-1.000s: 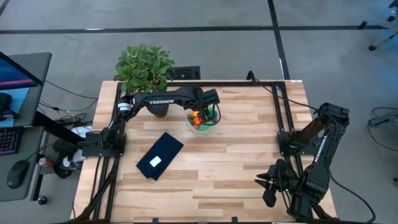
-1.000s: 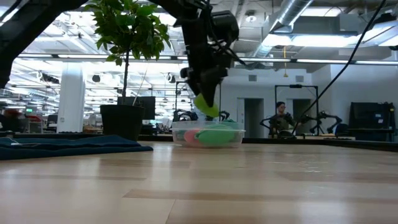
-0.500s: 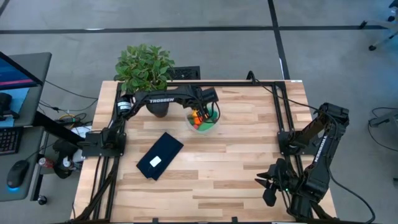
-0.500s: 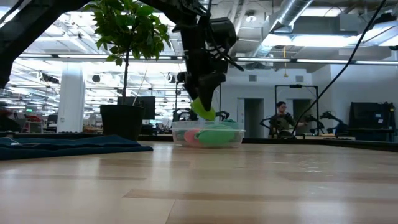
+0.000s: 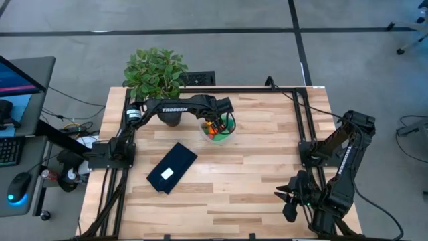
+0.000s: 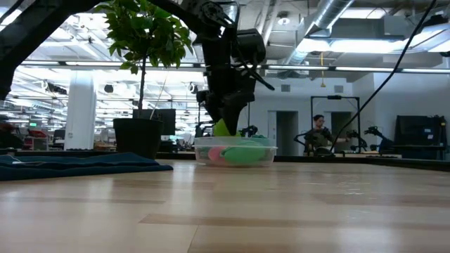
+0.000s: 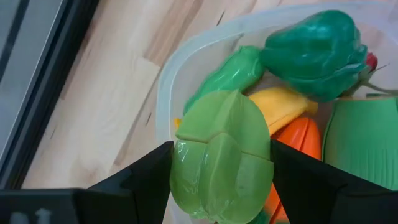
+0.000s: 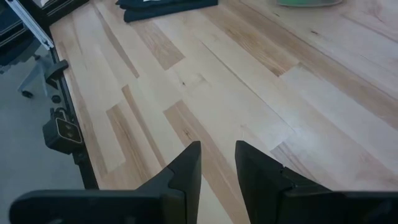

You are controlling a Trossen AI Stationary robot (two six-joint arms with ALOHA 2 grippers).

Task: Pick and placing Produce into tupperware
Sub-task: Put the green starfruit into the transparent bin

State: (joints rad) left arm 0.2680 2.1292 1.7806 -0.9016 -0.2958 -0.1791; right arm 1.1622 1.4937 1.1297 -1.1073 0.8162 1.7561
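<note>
Left claw (image 7: 221, 163) grips green piece (image 7: 221, 158) — over tupperware (image 7: 186, 62).

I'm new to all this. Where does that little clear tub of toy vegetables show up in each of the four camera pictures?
High view: the tupperware sits at the table's far middle, under the left gripper.
Low view: it sits at the centre, below the gripper.
Left wrist view: its rim curves around the produce, close up.
Right wrist view: a sliver at the top edge is probably it.
Shared landmark: the potted plant, beside the tupperware in the high and low views.

produce (image 5: 215, 129) in tupperware (image 5: 228, 138) — right of plant (image 5: 155, 72)
</note>
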